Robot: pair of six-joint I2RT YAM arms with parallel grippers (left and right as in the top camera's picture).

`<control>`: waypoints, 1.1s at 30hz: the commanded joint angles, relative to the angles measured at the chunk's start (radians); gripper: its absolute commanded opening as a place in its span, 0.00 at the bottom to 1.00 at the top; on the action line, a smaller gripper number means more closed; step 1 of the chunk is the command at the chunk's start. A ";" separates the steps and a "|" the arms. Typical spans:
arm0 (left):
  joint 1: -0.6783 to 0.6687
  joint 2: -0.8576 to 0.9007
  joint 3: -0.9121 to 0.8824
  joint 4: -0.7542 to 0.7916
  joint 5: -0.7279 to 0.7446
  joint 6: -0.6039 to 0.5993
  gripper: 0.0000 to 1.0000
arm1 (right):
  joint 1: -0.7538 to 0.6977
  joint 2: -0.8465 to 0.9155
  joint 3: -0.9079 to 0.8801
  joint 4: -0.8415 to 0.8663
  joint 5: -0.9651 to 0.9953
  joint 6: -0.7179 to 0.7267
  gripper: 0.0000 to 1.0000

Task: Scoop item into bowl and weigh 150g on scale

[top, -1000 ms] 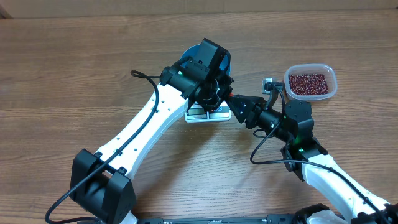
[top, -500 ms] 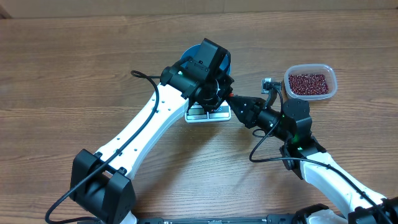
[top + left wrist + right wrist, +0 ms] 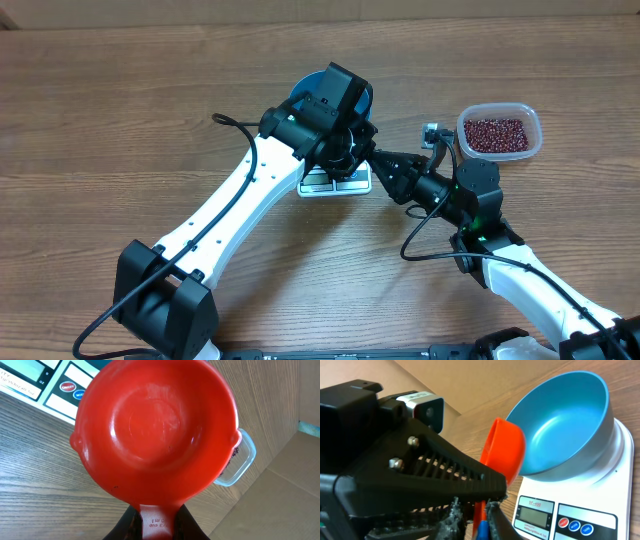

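Two claws meet at one red measuring cup (image 3: 155, 425). The left claw (image 3: 156, 522) grips its handle, with the cup empty and tipped on edge, and the right claw (image 3: 476, 521) is pinched onto that same handle. Just beyond both claws the blue bowl (image 3: 560, 425) sits on the white scale (image 3: 620, 505). Red-brown beans (image 3: 494, 133) lie in a clear tub (image 3: 535, 128), well off to the right claw's right on the wooden surface (image 3: 120, 120).

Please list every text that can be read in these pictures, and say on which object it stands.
"SF-400": on the scale, above its display.
"ON/OFF": on its red button, in the left wrist view.
"1/3 cup": on the handle of the red scoop; the line beneath is blurred.
"MOD", the rest hidden: on the blue button beside "ON/OFF".
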 commanded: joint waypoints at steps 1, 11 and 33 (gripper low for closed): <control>-0.018 -0.027 0.021 -0.003 0.011 -0.010 0.04 | 0.005 0.004 0.029 0.011 0.009 0.001 0.10; -0.008 -0.033 0.023 0.048 0.109 0.151 0.40 | -0.021 0.001 0.029 -0.047 0.008 0.082 0.04; 0.002 -0.371 0.091 -0.143 -0.267 0.852 1.00 | -0.104 -0.199 0.558 -1.109 0.388 -0.383 0.04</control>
